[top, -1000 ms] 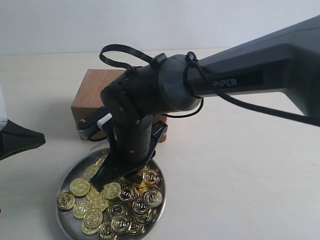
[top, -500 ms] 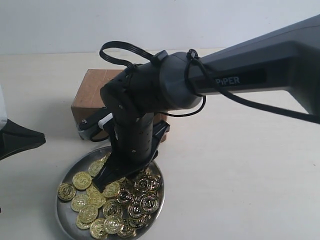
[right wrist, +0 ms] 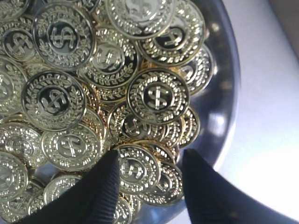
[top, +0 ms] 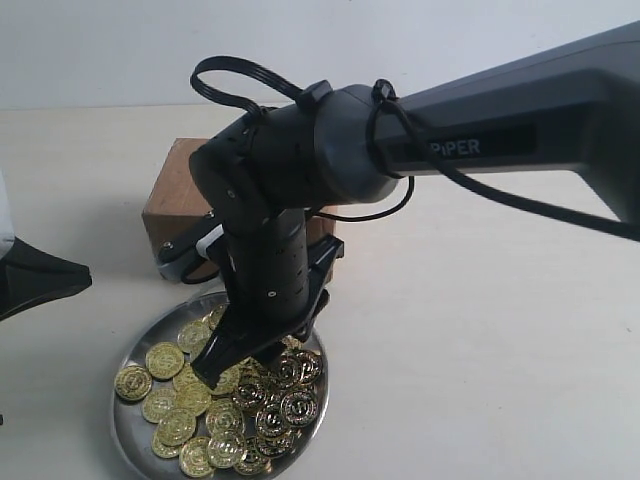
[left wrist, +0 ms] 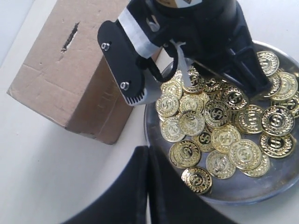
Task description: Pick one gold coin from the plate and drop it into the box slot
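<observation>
The silver plate (top: pixel 128 432) lies in front of the brown cardboard box (top: pixel 178 185) and holds a heap of gold coins (top: pixel 232 415). My right gripper (top: pixel 236 366) points down into the heap. In the right wrist view it (right wrist: pixel 149 161) is open, with its fingers on either side of one coin (right wrist: pixel 136 169) near the plate's rim (right wrist: pixel 229 93). The slot (left wrist: pixel 70 37) is a dark slit in the box top (left wrist: pixel 56 70). My left gripper (left wrist: pixel 148 156) is shut and empty, beside the plate (left wrist: pixel 243 192).
The right arm's dark wrist (top: pixel 300 170) hangs over the box and hides much of it in the exterior view. My left gripper (top: pixel 70 278) sits at that view's left edge. Pale tabletop (top: pixel 480 340) spreads to the right of the plate.
The right gripper has shifted a little across the plate and its fingertips now sit slightly higher. A few coins have moved. The left gripper is unchanged.
</observation>
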